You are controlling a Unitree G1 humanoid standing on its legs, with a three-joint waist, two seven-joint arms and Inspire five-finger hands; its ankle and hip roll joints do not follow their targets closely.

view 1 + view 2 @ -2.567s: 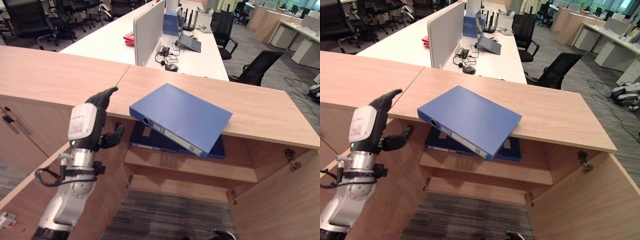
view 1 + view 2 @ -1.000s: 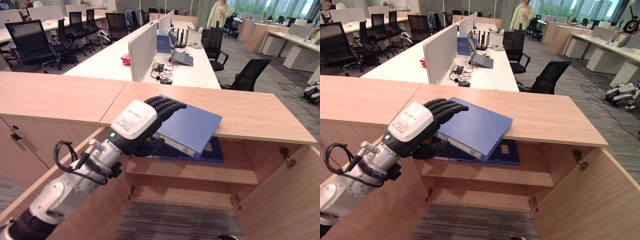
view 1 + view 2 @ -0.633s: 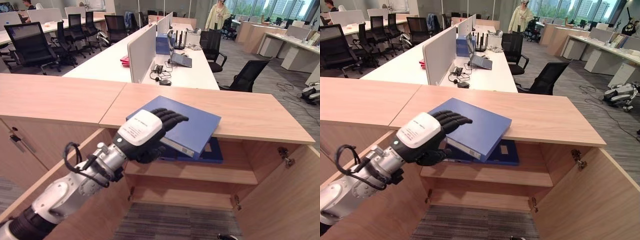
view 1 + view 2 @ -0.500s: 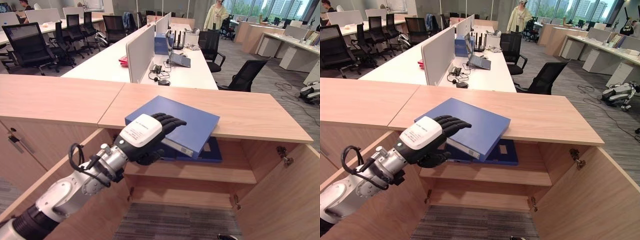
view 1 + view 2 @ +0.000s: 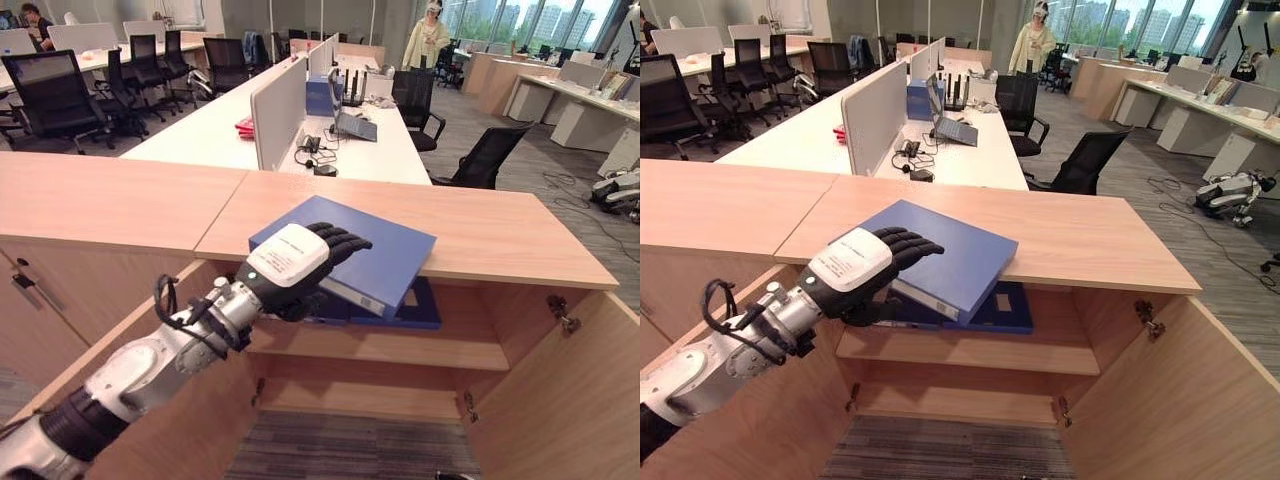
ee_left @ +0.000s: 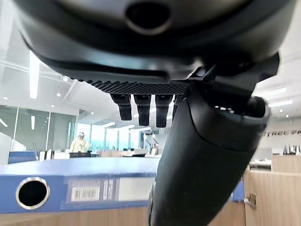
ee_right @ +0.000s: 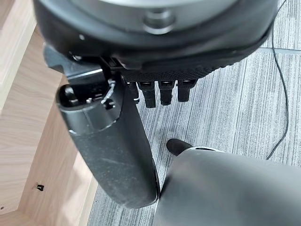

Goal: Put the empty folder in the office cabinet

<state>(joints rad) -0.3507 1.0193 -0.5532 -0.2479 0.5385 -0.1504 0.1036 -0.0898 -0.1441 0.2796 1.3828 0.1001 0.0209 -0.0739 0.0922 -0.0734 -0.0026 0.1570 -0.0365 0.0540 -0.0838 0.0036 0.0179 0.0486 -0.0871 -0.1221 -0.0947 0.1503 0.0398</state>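
There are 3 blue folders: 1 tilted folder point(image 5: 372, 252) resting on the front edge of the cabinet top, and 2 flat folders point(image 5: 418, 308) lying on the shelf beneath it. There is 1 open cabinet point(image 5: 520, 235) with 2 doors swung out, a left door point(image 5: 190, 420) and a right door point(image 5: 565, 400), and 2 shelves show inside, an upper shelf point(image 5: 420, 345) and a lower shelf point(image 5: 340, 395). The robot has 2 hands, the left hand point(image 5: 295, 262) and the right hand point(image 7: 141, 61). On the long white worktop point(image 5: 215, 125) behind stand several divider panels point(image 5: 278, 108), 1 laptop point(image 5: 352, 118) and 1 blue box point(image 5: 320, 95). 2 black office chairs point(image 5: 487, 155) point(image 5: 414, 92) stand on its right side; the chairs farther back are too small to count. 1 person point(image 5: 428, 38) stands at the back.
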